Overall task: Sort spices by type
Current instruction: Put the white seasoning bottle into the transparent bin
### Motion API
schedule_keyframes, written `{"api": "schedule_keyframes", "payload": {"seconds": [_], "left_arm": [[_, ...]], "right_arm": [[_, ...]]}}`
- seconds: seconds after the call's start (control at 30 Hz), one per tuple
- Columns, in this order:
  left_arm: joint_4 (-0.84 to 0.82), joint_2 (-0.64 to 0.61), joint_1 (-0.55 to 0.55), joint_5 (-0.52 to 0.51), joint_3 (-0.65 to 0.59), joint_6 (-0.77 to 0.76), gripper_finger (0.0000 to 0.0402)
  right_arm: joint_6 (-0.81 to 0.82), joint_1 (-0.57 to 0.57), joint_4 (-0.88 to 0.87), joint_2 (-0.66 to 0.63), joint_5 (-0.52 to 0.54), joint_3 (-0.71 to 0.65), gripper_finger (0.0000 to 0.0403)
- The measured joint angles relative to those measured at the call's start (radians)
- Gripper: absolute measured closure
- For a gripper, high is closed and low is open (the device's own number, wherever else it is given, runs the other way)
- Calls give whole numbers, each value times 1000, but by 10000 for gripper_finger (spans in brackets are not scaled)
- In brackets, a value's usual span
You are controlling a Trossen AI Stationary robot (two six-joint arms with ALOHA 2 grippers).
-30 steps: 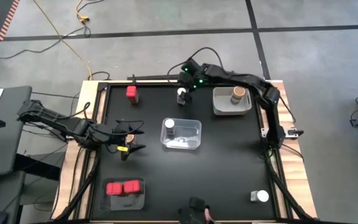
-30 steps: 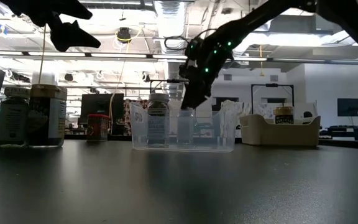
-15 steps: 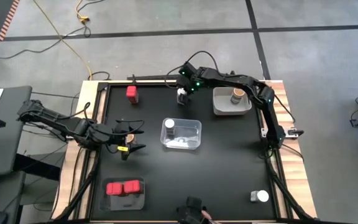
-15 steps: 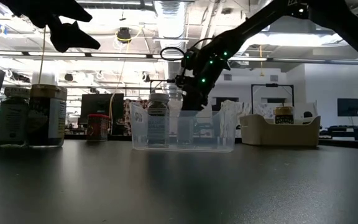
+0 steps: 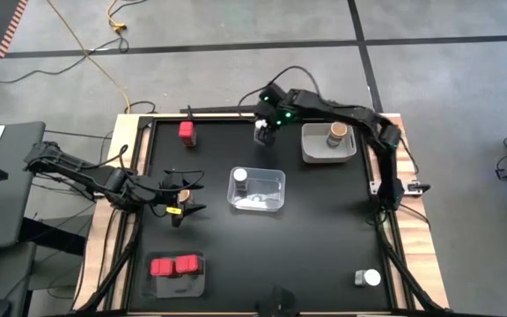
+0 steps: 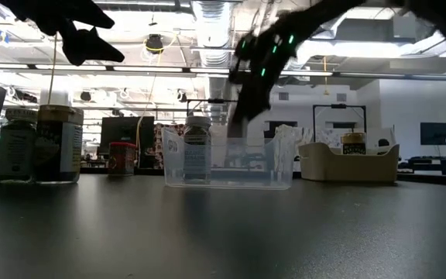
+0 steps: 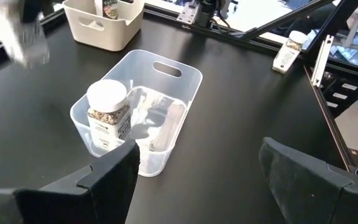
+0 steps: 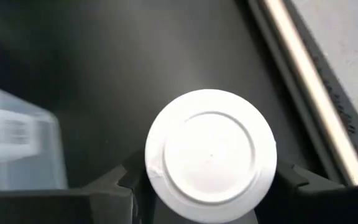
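Observation:
My right gripper (image 5: 262, 132) is at the table's far edge, shut on a clear jar with a white round lid (image 8: 210, 165). The lid fills the middle of the right wrist view. My left gripper (image 5: 190, 195) hovers open and empty over the table's left side. In the low view, a tan-brown jar (image 6: 59, 143) and a darker jar (image 6: 18, 143) stand on the table below my left gripper (image 6: 91, 43). A clear tray (image 5: 256, 189) at the centre holds one white-lidded jar (image 7: 107, 115). A red box (image 5: 186, 132) stands at the far left. My right gripper pinches the jar between its two fingers (image 8: 126, 183), one on each side just under the lid's rim (image 8: 151, 186). The fingers come from above and point down. The jar stands upright in the hold. Whether its base is on the table I cannot tell.
A grey tray (image 5: 311, 150) at the far right holds a tan-brown jar (image 5: 335, 134). A clear tray (image 5: 196, 280) at the near left holds two red boxes (image 5: 174, 266). A white-lidded jar (image 5: 368, 278) stands at the near right.
My right gripper has shifted a little toward the table's right edge with the white-lidded jar. It shows blurred in the low view.

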Motion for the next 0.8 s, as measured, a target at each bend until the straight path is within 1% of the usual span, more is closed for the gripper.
{"api": "schedule_keyframes", "payload": {"seconds": [0.13,0.27,0.33,0.4,0.53,0.63,0.7,0.8], "left_arm": [[-2,0,0,0,0,0,84],[-3,0,0,0,0,4,84],[-6,0,0,0,0,22,84],[-10,0,0,0,0,48,84],[-15,0,0,0,0,69,84],[-20,0,0,0,0,69,84],[-20,0,0,0,0,70,84],[-20,0,0,-5,0,97,84]], "right_arm": [[52,54,-87,-146,3,0,188],[107,146,-132,-281,8,2,188],[115,204,-140,-330,15,-26,188],[116,260,-129,-364,27,-88,188],[181,337,-66,-393,102,-243,188],[231,350,45,-388,110,-341,188],[245,358,127,-366,114,-375,188],[247,374,159,-315,110,-382,188]]}}
